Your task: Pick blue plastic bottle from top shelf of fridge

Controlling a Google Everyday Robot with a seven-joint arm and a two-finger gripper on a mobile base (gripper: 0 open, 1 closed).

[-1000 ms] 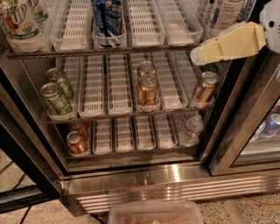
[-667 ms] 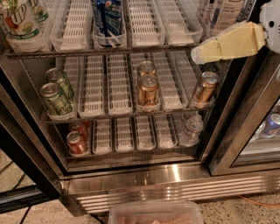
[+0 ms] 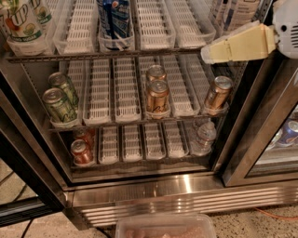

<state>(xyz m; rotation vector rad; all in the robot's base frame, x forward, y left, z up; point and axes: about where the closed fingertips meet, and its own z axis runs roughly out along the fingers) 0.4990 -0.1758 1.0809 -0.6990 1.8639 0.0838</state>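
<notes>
Cream tool (image 3: 208, 54) hovers just below the blue plastic bottle (image 3: 238, 10) — cannot tell its opening.

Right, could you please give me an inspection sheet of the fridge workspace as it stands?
Surface: top shelf, white lane trays on wire.
Job's things: blue plastic bottle, upright at the top shelf's far right, cut off by the picture's edge.
Clutter: Pepsi bottles, 7UP bottles; green cans, copper cans, red cans, small water bottle lower down.
Grippers: gripper at the right, just below the bottle.
Cables: thin orange cord on the floor.
Surroundings: fridge steel base; clear tub in front.
</notes>
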